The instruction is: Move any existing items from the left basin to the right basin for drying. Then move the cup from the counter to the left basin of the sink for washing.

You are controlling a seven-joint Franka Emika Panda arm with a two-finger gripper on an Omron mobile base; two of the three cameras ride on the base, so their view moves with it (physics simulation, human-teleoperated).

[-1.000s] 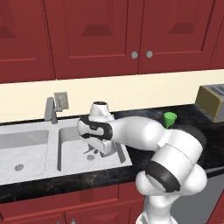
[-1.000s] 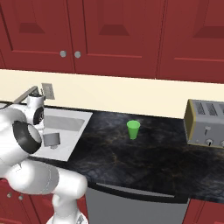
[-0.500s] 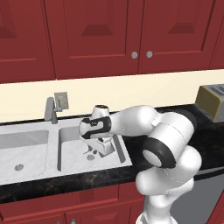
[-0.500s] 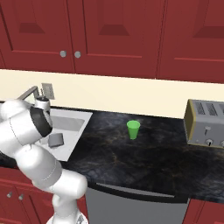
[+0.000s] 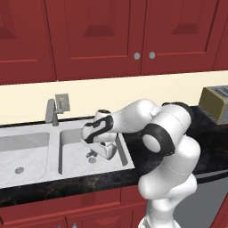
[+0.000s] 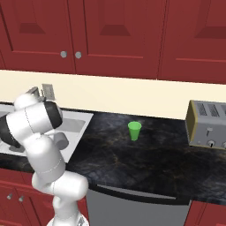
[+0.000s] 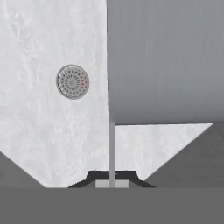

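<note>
Hand view looks straight down into the right basin (image 7: 52, 131), with its round drain (image 7: 72, 82) up and to the left of the gripper (image 7: 112, 177) and the dark grey pot (image 7: 166, 61) looming large just ahead of the fingertips; the pot's thin straight handle (image 7: 112, 148) runs back between them, so the gripper looks pinched on that handle, though the fingertips are mostly cut off at the bottom edge and I would call this likely, not certain. From the left base view the gripper (image 5: 97, 149) hangs low over the right basin (image 5: 73, 153) with the pot (image 5: 107, 149) just beside it, close above the basin floor or on it; I cannot tell which. The left basin (image 5: 26, 153), off to the gripper's left, shows only its own drain, so the first half of the job seems nearly finished: the pot is over the drying side and only needs letting go. The green cup (image 6: 134, 130) stands upright on the counter (image 6: 145, 159), well away to the gripper's right near the toaster (image 6: 207, 126), untouched; fetching it and setting it in the left basin is all still to do
</note>
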